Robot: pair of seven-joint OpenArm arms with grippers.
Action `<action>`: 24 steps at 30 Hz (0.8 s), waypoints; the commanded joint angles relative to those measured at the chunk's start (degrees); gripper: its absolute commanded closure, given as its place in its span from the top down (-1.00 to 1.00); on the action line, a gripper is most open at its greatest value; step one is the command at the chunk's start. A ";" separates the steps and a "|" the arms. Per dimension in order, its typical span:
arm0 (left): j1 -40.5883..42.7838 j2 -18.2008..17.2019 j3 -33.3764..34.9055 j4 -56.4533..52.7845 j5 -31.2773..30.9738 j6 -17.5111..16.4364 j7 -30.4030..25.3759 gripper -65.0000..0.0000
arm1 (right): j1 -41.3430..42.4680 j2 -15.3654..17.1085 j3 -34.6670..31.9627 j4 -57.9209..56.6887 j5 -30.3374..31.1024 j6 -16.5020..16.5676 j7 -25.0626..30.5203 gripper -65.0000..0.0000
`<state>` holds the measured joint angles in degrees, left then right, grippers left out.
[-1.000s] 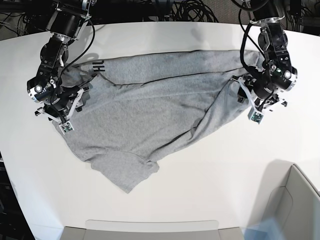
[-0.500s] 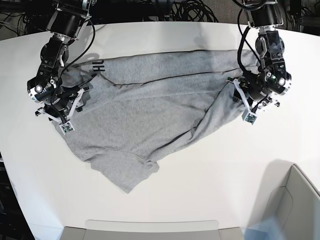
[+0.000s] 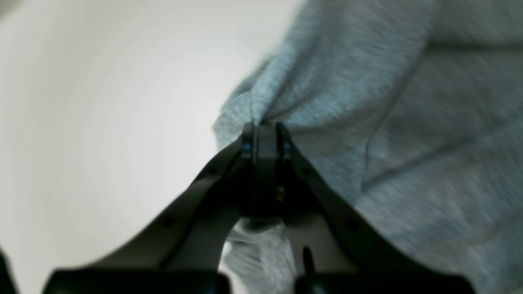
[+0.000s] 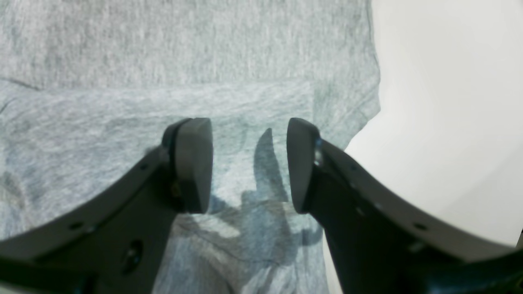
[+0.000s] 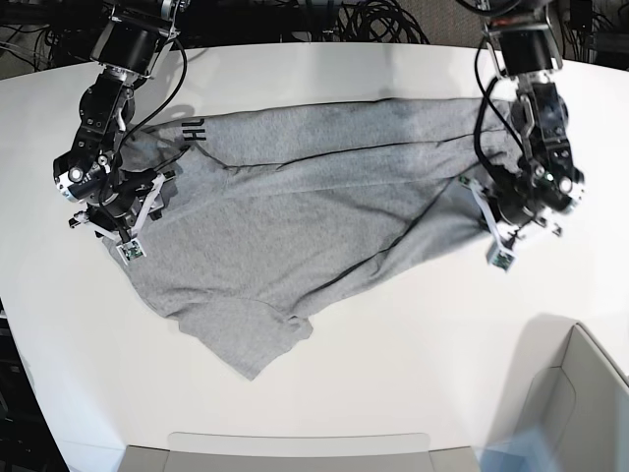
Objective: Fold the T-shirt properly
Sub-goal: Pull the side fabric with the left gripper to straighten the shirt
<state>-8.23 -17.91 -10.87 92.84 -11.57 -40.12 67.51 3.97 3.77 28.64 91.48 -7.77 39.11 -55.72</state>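
Two arms stand at opposite ends of the T-shirt point(image 5: 295, 216), which lies spread and rumpled across the white table point(image 5: 393, 354), heather grey with long diagonal creases running through its middle and a bit of black lettering showing near its upper corner on the base view's left. One sleeve or corner juts out toward the near edge of the table. The left gripper point(image 5: 501, 231), on the base view's right, sits low at the shirt's edge there, and its wrist camera shows the jaws pressed together on a small pinch of grey cloth point(image 3: 261, 122), with the fabric gathering into folds that fan away from the fingertips; white table lies beside the pinched edge. The right gripper point(image 5: 123, 221), on the base view's left, hovers over the other end of the shirt. Its wrist view shows the two dark fingers point(image 4: 192, 163) spread apart with flat grey fabric visible in the gap between them, a hemmed band of cloth running across just beyond the tips, and the shirt's edge meeting bare table off to one side. Nothing is caught between those fingers. A pale bin point(image 5: 580, 403) stands at the table's near corner, well apart from the shirt.
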 commanded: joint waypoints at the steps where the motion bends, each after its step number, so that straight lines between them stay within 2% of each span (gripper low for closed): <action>1: -2.45 -0.68 0.10 0.39 -0.34 0.12 -1.00 -1.00 | 1.18 0.49 0.06 0.96 0.17 0.89 0.91 -0.10; 8: -10.36 -1.12 0.37 -8.93 6.78 0.12 -2.05 -1.00 | 1.18 0.49 0.06 0.96 0.17 0.89 0.91 -0.10; 14: -14.94 -1.30 6.17 -20.27 13.46 0.12 -12.34 -1.00 | 0.47 0.49 0.06 0.96 0.17 0.89 0.91 -0.10; 24: -21.79 -1.38 6.17 -31.69 16.63 0.12 -20.43 -1.00 | -0.41 0.58 0.24 0.96 0.17 0.89 0.91 -0.10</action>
<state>-28.36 -18.72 -4.56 60.27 4.95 -40.23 47.70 2.55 3.64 28.71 91.48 -7.77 39.11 -55.72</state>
